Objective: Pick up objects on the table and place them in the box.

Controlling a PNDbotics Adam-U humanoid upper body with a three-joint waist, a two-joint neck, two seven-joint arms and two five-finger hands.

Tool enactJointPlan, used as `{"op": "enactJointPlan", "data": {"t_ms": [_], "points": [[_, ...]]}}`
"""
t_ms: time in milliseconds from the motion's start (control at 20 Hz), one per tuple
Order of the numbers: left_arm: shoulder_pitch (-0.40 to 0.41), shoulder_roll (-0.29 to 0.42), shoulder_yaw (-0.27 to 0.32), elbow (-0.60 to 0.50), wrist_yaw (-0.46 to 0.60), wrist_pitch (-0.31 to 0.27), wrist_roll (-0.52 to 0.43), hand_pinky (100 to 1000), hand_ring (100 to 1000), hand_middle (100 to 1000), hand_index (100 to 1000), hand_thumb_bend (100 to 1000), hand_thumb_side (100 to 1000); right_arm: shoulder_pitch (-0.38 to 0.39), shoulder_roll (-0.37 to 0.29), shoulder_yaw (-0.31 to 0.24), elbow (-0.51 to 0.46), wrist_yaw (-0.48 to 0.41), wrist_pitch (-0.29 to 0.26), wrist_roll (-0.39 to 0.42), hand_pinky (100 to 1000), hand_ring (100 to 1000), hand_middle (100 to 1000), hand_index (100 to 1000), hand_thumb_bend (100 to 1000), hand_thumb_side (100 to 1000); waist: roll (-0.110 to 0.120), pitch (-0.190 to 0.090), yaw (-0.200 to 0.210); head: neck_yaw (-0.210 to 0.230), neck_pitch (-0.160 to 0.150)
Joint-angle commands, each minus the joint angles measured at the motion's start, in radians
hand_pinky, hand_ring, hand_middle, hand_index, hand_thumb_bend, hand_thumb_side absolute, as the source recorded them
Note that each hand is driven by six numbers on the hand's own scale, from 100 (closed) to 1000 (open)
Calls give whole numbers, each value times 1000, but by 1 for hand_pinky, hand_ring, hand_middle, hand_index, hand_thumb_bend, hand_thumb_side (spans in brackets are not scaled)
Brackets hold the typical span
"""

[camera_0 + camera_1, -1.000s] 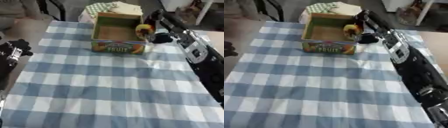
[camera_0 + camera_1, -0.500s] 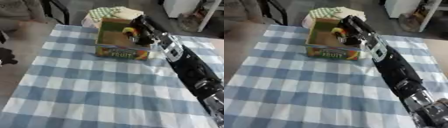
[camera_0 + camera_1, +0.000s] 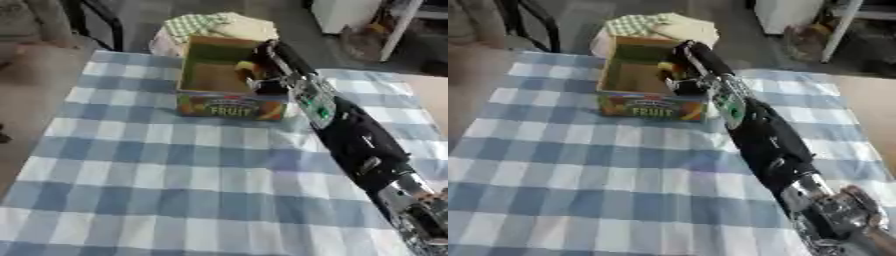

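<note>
Black and silver, my right hand (image 3: 262, 67) sits over the right side of the cardboard box (image 3: 229, 79), reaching in from the near right across the box's right wall. Its fingers are curled around a small yellow object (image 3: 247, 67), with a darker patch showing beside it; I cannot make out what the object is beyond its colour. The object hangs inside the box's opening, near the right wall and toward the far half, and I cannot tell whether it touches the floor of the box.

The box stands upright on the far part of the table, its top open, its inner walls greenish and its floor plain brown. Apart from the held object, the visible floor shows only bare cardboard. The near face carries a colourful label reading FRUIT.

My right arm (image 3: 354, 135) runs in a long diagonal from the near right corner up to the box, forearm stretched low over the blue-and-white checked tablecloth (image 3: 157, 165), with green lights showing on the wrist section just beside the box's near right corner. The silver joints lie at the near right edge.

My left hand shows only as a dark tip at the left edge of the left eye view.

Beyond the box, just past the table's far edge, a pale bundle with a green checked cloth (image 3: 206, 25) rests on top of it.
</note>
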Motion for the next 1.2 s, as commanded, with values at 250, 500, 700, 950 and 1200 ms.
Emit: {"op": "enactJointPlan", "data": {"t_ms": [250,500,700,950,1200], "points": [[-17,6,-1,-23,-5,0,-3,810,593,570,685,326,652,-19,-14,-4,-10,36,-3,-12,918,802,822,893,100,100,2,-12,-7,-1,-13],[-16,7,1,-23,-5,1,-2,809,593,570,684,328,651,-19,-17,1,-38,7,-14,2,921,796,813,885,100,100,2,-13,-16,2,-15],[-7,11,6,-21,-8,2,2,809,592,569,684,329,652,-17,-30,17,-103,-65,-35,36,919,774,784,877,100,100,4,-16,-40,15,-11],[13,16,20,-15,-14,5,14,810,591,568,682,329,655,7,-67,54,-238,-290,-47,149,904,745,753,880,100,134,6,-21,-94,43,0],[28,19,38,-14,-22,9,30,810,590,567,681,329,660,99,-142,99,-475,-533,-57,344,835,725,733,874,100,174,5,-16,-163,83,1]]}}
